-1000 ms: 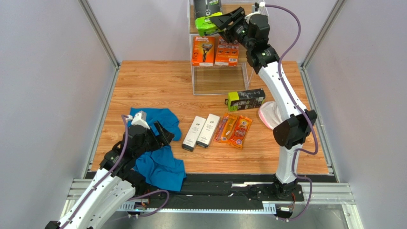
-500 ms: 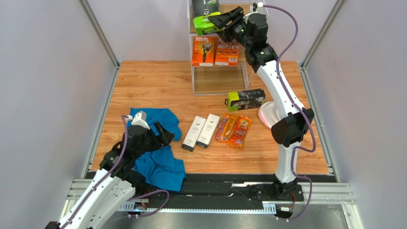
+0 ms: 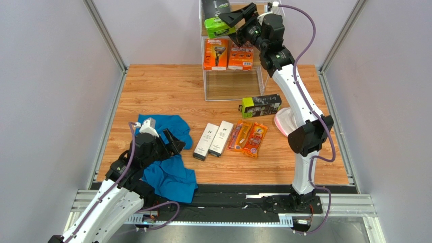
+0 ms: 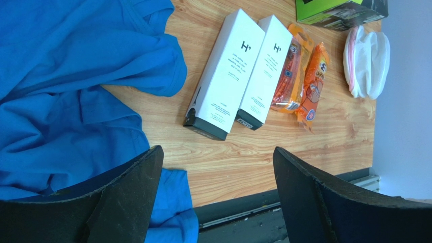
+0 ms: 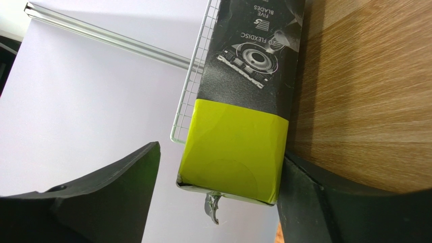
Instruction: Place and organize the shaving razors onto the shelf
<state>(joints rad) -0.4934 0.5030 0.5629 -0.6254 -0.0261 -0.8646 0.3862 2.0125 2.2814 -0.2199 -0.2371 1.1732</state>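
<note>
Cloth under wide left hand, right hand parted around box on shelf

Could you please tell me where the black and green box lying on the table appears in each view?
Top external: black and green box right of centre, just in front of the shelf.
Left wrist: top right corner, cut by the edge.
Right wrist: not in it.
Shared landmark: the white boxes, top and left wrist.

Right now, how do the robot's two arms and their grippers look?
Both the left arm and right arm have white rounded links with black joints, and a purple cable runs loosely along each. The left gripper and right gripper have broad, matte black, tapering fingers.
</note>
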